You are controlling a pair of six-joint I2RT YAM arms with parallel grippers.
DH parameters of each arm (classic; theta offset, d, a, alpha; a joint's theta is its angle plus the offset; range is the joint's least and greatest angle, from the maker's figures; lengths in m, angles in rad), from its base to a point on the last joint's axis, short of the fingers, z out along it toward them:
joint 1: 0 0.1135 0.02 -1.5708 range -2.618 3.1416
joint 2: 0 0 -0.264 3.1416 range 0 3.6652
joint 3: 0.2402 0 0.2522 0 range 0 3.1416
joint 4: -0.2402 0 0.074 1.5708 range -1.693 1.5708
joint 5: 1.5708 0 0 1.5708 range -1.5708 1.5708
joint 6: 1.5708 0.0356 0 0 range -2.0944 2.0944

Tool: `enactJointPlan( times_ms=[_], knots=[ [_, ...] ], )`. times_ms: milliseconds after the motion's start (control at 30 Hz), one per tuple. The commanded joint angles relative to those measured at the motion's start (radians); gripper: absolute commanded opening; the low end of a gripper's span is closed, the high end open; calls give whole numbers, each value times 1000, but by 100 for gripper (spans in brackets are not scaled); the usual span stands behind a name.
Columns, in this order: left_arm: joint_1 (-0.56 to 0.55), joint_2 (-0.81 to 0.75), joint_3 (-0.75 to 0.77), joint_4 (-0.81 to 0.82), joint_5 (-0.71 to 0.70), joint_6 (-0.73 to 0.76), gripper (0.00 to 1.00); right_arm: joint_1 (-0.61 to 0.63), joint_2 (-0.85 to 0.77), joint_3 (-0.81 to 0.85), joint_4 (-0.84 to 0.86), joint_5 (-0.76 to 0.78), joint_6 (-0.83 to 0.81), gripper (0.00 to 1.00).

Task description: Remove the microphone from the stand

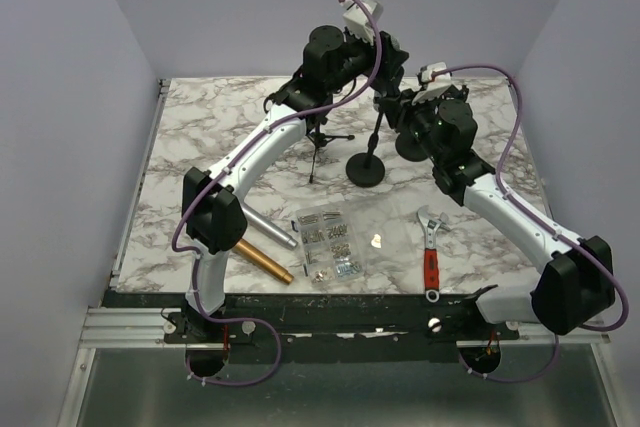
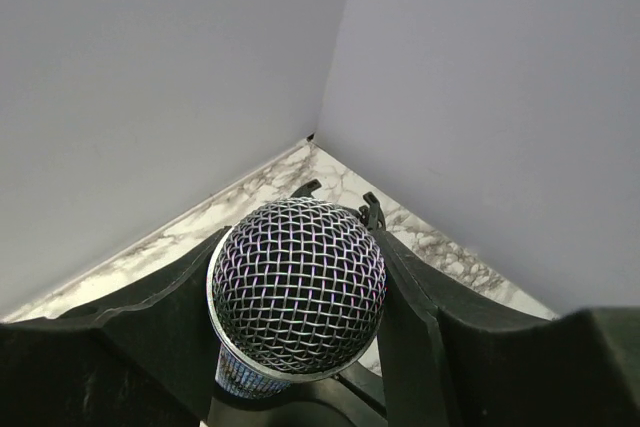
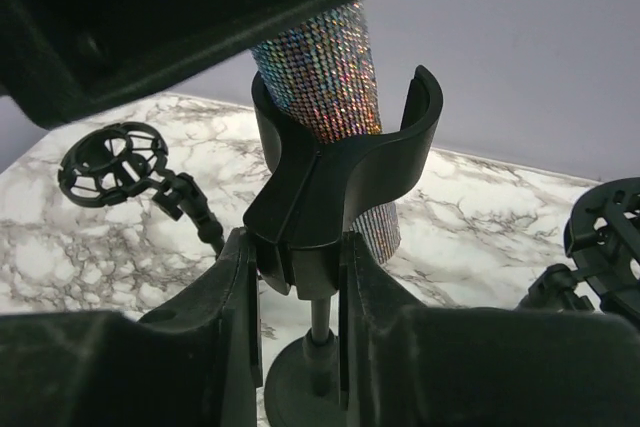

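Right wrist shows right pincer [image 3: 298, 262] clenching the stand clip [image 3: 335, 162], likely bracing it while left pincer [image 2: 300, 269] grasps the microphone [image 2: 297, 292].

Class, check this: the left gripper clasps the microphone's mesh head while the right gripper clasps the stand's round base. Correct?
Not the base: the right gripper clasps the clip under the microphone, as the right wrist view shows.

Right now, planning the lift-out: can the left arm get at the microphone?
Likely yes: the left gripper clasps the microphone at its mesh head, nothing between; the right gripper grips the clip below.
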Motion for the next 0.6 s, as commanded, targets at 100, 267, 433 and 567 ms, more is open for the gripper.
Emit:
enactJointPlan(
  times_ms=[100,267,433,567],
  knots=[
    [-7,-32,59,-77,-10,-23,0,13,30,7,-13,47,-21,1],
    [-10,-46,121,-127,-15,-33,0,13,36,13,-29,39,-22,1],
    [-20,-68,200,-171,-42,28,0,13,47,18,-42,37,-26,1],
    [-26,-86,296,-203,-85,109,0,13,45,12,-40,37,-28,1]
  ],
)
